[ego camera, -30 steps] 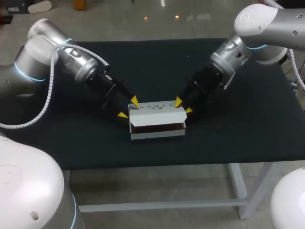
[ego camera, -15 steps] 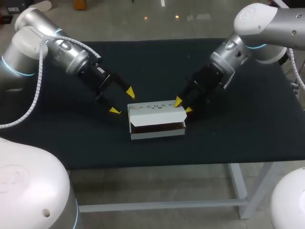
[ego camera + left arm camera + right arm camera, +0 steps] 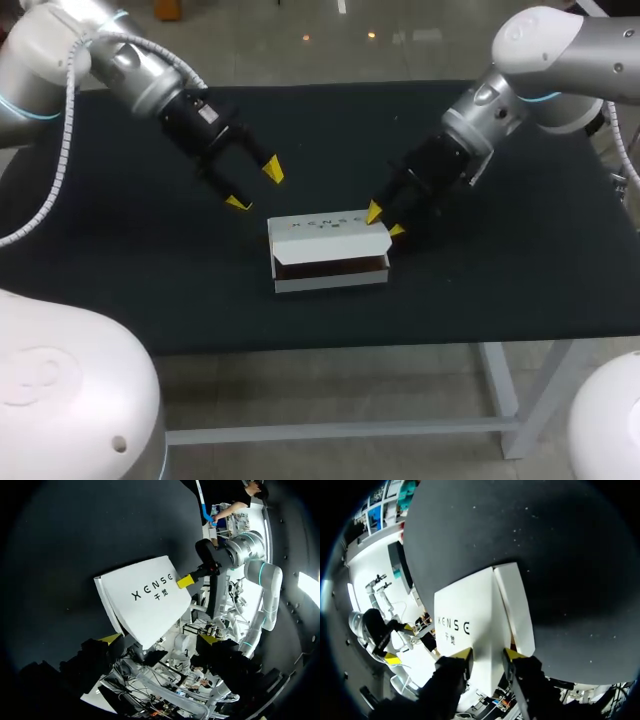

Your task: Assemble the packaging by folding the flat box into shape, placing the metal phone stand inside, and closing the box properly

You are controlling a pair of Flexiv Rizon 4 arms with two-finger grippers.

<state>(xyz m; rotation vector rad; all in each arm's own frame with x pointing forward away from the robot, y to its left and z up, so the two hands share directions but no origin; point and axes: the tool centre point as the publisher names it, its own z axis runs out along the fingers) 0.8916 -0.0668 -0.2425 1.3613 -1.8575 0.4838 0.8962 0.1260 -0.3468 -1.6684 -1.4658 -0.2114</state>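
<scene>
The white box (image 3: 330, 250) stands folded in the middle of the black table (image 3: 120, 280). Its lid lies over the top and the front side gapes, dark inside. No phone stand shows. My right gripper (image 3: 385, 221) is at the box's right end; its yellow fingertips (image 3: 464, 653) rest on the lid and side flap (image 3: 516, 607), straddling the seam, jaws partly apart. My left gripper (image 3: 253, 187) hangs open above the table, back and left of the box, touching nothing. The left wrist view has the box (image 3: 145, 597) ahead of the left gripper (image 3: 159, 640), and the right arm's fingertip (image 3: 184, 581) on the box's far end.
Black cloth covers the whole table, with bare cloth all around the box. The table's front edge (image 3: 330, 345) runs a short way in front of the box.
My left gripper has let go of the box's left end, opened wider and drawn up and back to the left. The right gripper and the box have stayed put.
</scene>
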